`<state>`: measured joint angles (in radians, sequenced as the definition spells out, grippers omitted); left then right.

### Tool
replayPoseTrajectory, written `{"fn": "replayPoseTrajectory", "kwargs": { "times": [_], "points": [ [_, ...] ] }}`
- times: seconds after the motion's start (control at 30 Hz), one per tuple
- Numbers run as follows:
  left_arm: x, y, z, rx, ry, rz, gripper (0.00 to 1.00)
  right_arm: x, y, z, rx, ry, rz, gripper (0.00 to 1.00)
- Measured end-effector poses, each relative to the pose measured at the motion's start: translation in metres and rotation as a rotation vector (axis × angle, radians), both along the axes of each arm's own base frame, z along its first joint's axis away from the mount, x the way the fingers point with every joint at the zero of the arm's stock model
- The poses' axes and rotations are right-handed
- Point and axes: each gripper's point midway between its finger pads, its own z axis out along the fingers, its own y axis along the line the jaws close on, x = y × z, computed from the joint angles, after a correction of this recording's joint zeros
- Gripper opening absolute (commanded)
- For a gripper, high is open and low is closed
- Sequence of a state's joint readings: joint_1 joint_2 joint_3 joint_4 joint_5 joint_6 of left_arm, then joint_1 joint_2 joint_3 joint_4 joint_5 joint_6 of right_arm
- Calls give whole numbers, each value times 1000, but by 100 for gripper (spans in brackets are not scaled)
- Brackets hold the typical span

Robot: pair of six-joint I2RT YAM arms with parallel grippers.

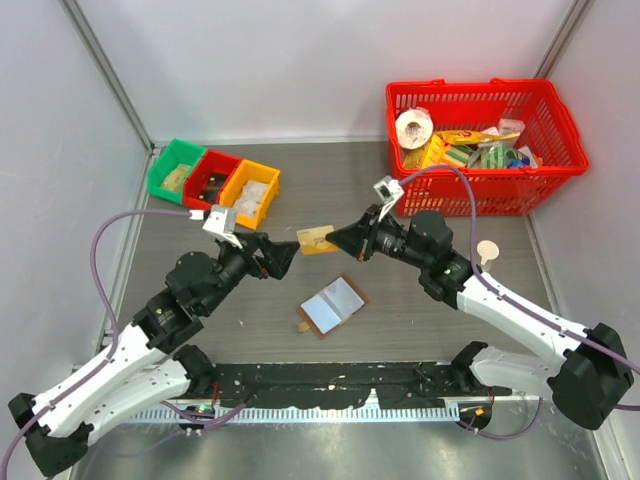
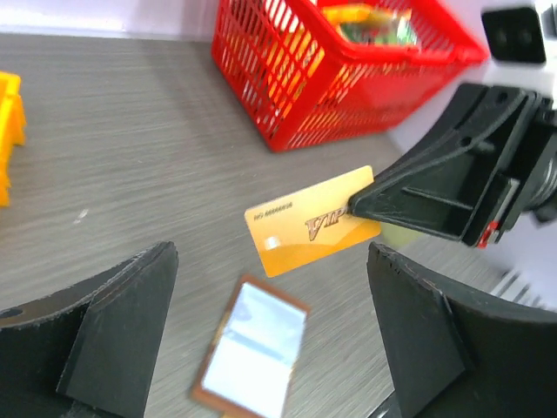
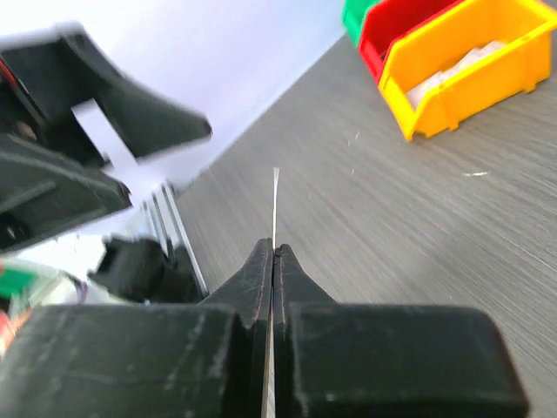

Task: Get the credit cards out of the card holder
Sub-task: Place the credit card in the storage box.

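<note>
While the red basket (image 1: pixel 474 195) at the far right of the table (image 1: pixel 420 330) is stuffed with a white tape roll (image 1: pixel 413 125) plus yellow and green packets, the three little bins sit in a row at the far left. The green bin (image 1: pixel 160 180) has something tan in it. The red bin (image 1: pixel 200 192) holds something dark I can't make out, and the yellow bin (image 1: pixel 262 205) holds whitish packets.

The card holder (image 1: pixel 333 305) is lying open and flat on the table, near the middle, between the two arms. It has pale blue inner panels with a brown border, and its long axis runs diagonally from near-left to far-right in the top view. Whether anything is tucked in its pockets, can't tell.

The one credit card (image 2: pixel 309 222) I can see isn't pale at all, it's gold-orange with "VIP" printed on it. It's up off the table, just beyond the holder. The right gripper (image 1: pixel 335 240) is pinched tight on its right short end. The long axis runs roughly left-right, with the free end pointing at the left gripper (image 1: pixel 292 256). From the right wrist it shows edge-on as a thin line sticking out of the closed fingers (image 3: pixel 296 279).

The left gripper's fingers (image 2: pixel 122 322) are spread wide with nothing in them, either side of the card's free end and not touching it.
</note>
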<state>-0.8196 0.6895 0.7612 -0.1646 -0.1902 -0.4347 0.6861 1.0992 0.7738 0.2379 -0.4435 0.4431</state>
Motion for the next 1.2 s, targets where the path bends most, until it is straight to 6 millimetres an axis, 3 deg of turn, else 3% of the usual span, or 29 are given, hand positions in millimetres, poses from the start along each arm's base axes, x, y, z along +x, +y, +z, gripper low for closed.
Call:
{"fn": "replayPoseTrajectory", "kwargs": {
  "times": [0.17,0.4,0.8,1.2],
  "points": [
    [9,-3,-7,-275,54,81,88,15,-10,18,230,75,-169,1],
    [21,-24,-3,-530,115,73,84,17,-19,35,473,159,-257,1],
    [28,-39,22,-714,120,27,40,11,-25,57,645,195,-252,1],
    [30,-52,18,-706,121,-17,42,13,-20,50,675,245,-241,1]
  ]
}}
